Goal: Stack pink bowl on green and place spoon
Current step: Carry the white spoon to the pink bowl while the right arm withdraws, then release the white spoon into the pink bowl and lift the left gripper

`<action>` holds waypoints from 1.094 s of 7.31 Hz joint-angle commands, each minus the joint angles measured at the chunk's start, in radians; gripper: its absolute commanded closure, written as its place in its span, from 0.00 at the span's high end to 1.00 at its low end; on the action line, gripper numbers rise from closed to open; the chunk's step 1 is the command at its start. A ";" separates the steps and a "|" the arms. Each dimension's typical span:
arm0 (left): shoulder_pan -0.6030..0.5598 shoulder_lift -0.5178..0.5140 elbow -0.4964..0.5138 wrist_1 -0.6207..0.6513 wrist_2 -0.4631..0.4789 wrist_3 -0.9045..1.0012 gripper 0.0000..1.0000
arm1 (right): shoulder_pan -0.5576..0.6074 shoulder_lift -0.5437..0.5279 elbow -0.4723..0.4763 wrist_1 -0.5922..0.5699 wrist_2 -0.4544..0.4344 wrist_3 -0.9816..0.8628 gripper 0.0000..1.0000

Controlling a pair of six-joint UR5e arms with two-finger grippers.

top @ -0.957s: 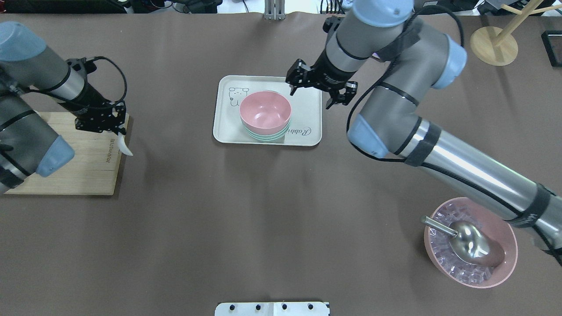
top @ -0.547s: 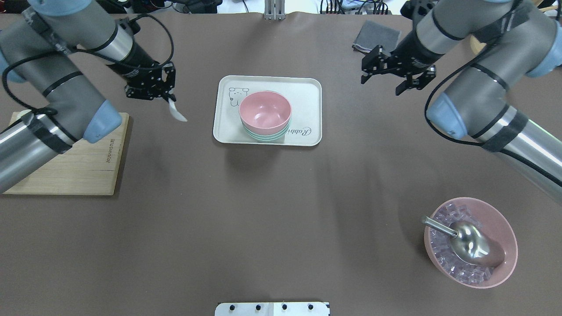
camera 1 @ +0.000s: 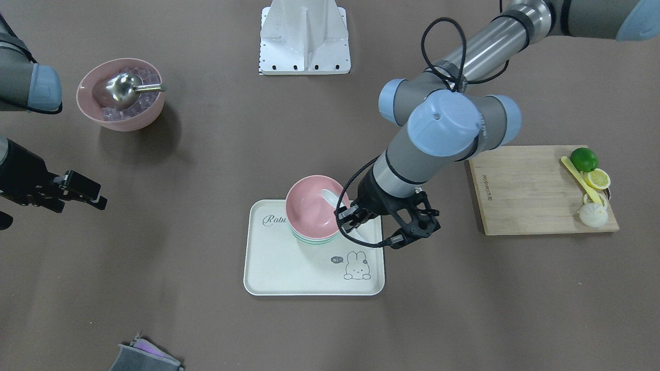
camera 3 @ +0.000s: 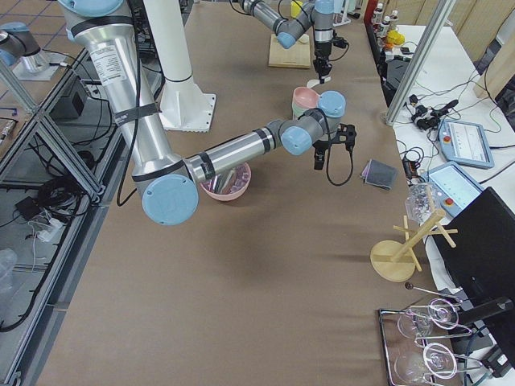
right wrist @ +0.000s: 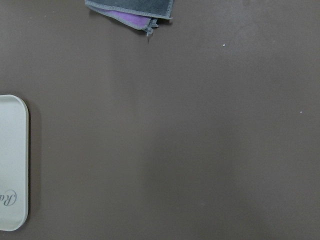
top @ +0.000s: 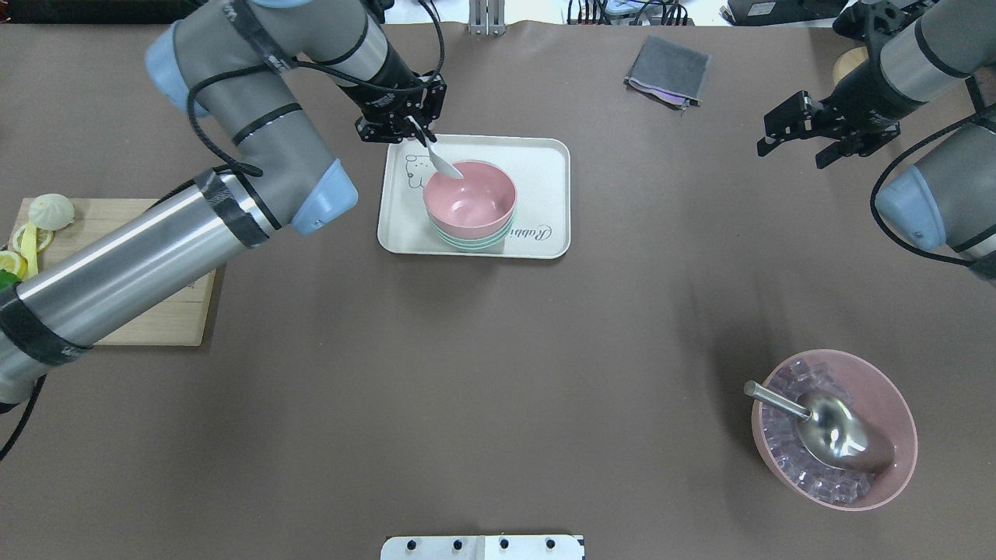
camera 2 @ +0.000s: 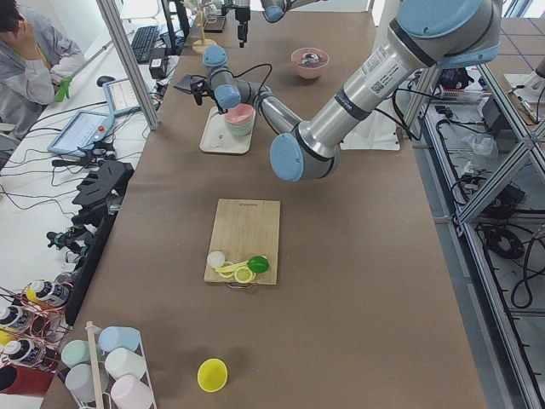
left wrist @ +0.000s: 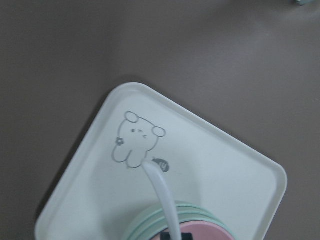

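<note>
Left gripper point(top: 419, 134) is clamped on the spoon point(top: 445, 165) by its handle, above the far-left corner of the tray point(top: 545, 167), by the bunny print. Right gripper point(top: 792, 154) has its jaws apart and empty, well off to the right, near the grey cloth point(top: 668, 70). The tray sits mid-table. Pink bowl point(top: 469, 198) is nested in the green bowls point(top: 469, 243) on the tray, so only the green rims show. The spoon is tilted, scoop end down over the pink bowl's rim. Can't tell if it touches the bowl.
</note>
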 commanded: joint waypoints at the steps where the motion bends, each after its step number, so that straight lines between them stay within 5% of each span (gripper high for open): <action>1: 0.041 -0.014 0.028 -0.050 0.040 -0.009 0.00 | 0.006 -0.012 0.003 -0.002 0.001 -0.014 1.00; 2: 0.044 -0.006 0.024 -0.051 0.040 -0.005 0.80 | 0.008 -0.012 0.003 -0.002 0.001 -0.014 1.00; 3: 0.044 0.013 -0.019 -0.045 0.033 -0.008 0.98 | 0.011 -0.010 0.003 -0.002 0.001 -0.014 1.00; 5: -0.032 0.107 -0.145 -0.007 -0.049 0.005 0.99 | 0.043 -0.010 0.003 -0.005 0.001 -0.020 1.00; 6: -0.131 0.229 -0.242 0.005 -0.197 0.094 0.99 | 0.067 -0.015 -0.001 -0.008 0.004 -0.046 1.00; 8: -0.253 0.525 -0.418 0.015 -0.227 0.481 0.99 | 0.156 -0.062 -0.010 -0.108 0.004 -0.307 1.00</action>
